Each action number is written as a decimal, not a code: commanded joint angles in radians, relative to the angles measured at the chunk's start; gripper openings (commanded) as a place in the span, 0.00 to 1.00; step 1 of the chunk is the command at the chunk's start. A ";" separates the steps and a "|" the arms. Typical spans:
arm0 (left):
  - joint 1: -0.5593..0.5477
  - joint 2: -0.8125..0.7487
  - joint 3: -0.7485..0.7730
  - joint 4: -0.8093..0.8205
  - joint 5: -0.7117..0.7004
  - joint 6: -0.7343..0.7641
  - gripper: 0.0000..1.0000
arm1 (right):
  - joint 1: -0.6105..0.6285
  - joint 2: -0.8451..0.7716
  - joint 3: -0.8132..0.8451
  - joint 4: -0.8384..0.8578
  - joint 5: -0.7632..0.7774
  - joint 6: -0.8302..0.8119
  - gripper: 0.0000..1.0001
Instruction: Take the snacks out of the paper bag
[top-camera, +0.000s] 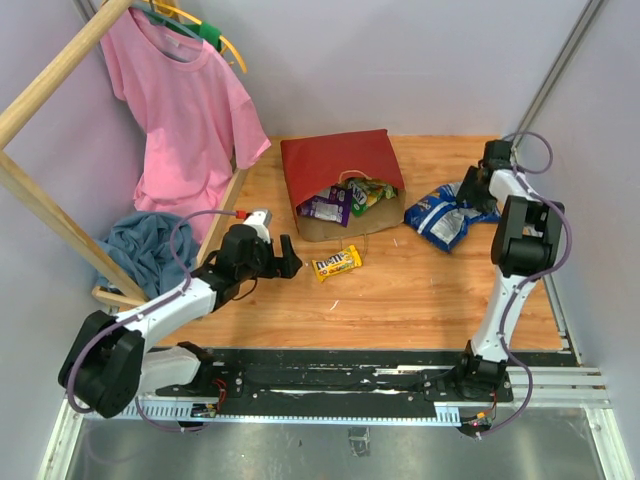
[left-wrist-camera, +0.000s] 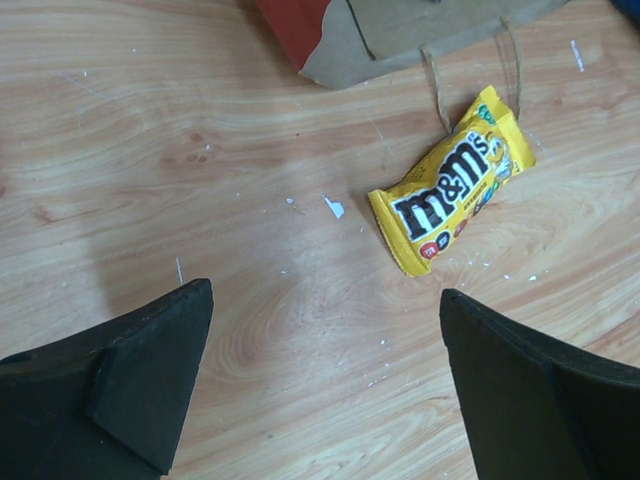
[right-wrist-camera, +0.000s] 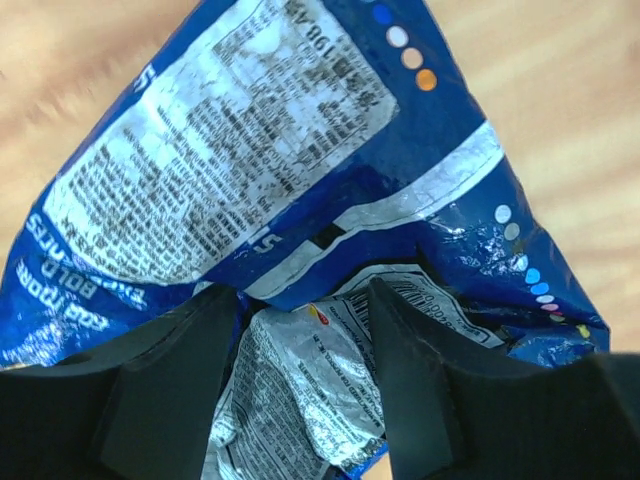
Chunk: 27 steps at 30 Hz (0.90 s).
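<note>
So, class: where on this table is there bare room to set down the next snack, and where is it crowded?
Free: the strip of table between the yellow candy pack and the arm bases. Crowded: the mouth of the paper bag, and the right side by the blue cookie bag.

place: robot lab test cell | enclosure: plain pale wall panels (top-camera: 400, 60) along the far, left and right edges of a wooden tabletop (top-camera: 400, 300) | near edge: metal rail (top-camera: 560, 385) with left arm (top-camera: 150, 320) and right arm (top-camera: 520, 240) bolted on, loose cables | far-left corner: staged props, a pink shirt (top-camera: 185, 120) on a wooden rack (top-camera: 50, 208), blue cloth heap (top-camera: 145, 250)
</note>
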<state>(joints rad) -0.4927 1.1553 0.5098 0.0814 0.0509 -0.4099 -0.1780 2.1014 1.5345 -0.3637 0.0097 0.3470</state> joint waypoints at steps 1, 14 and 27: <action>0.006 0.045 0.036 0.038 0.024 -0.001 0.99 | 0.018 0.190 0.263 -0.183 -0.033 -0.109 0.61; 0.006 0.205 0.144 0.007 0.053 -0.018 0.99 | 0.013 0.600 0.927 -0.211 -0.378 -0.043 0.99; 0.006 0.108 0.227 -0.089 -0.019 0.028 1.00 | 0.000 0.255 0.773 0.069 -0.541 0.151 0.99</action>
<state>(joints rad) -0.4927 1.3422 0.7082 0.0158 0.0597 -0.4007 -0.1776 2.6015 2.4069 -0.3904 -0.4904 0.4488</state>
